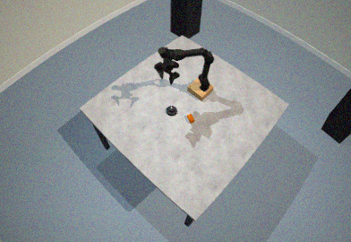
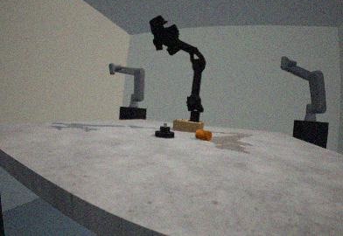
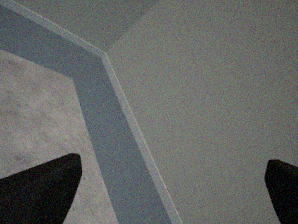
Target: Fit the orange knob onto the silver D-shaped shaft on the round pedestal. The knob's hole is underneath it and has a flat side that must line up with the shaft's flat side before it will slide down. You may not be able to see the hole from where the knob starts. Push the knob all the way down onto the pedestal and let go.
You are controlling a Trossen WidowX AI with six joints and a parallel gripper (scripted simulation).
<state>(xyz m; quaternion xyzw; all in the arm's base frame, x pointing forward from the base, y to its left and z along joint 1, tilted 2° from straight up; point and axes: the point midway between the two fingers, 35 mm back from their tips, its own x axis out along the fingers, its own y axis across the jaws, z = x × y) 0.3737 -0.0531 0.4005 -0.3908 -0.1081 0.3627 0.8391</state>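
Observation:
The orange knob (image 1: 190, 118) (image 2: 203, 135) lies on its side on the table; its hole cannot be made out. The round black pedestal (image 1: 171, 112) (image 2: 164, 135) stands a short way from the knob, and the small silver shaft (image 2: 164, 125) points straight up from it with nothing on it. The shaft's flat side is too small to tell. My gripper (image 1: 166, 81) (image 2: 164, 52) (image 3: 174, 168) is open and empty, high above the table and well away from knob and pedestal. The wrist view shows neither knob nor pedestal.
The arm's wooden base block (image 1: 200, 90) (image 2: 188, 126) stands on the pale table (image 1: 192, 176) (image 2: 175, 176), behind the knob and pedestal in the exterior view. Two other grey arms (image 2: 139, 84) (image 2: 317, 88) stand on black stands beyond the table.

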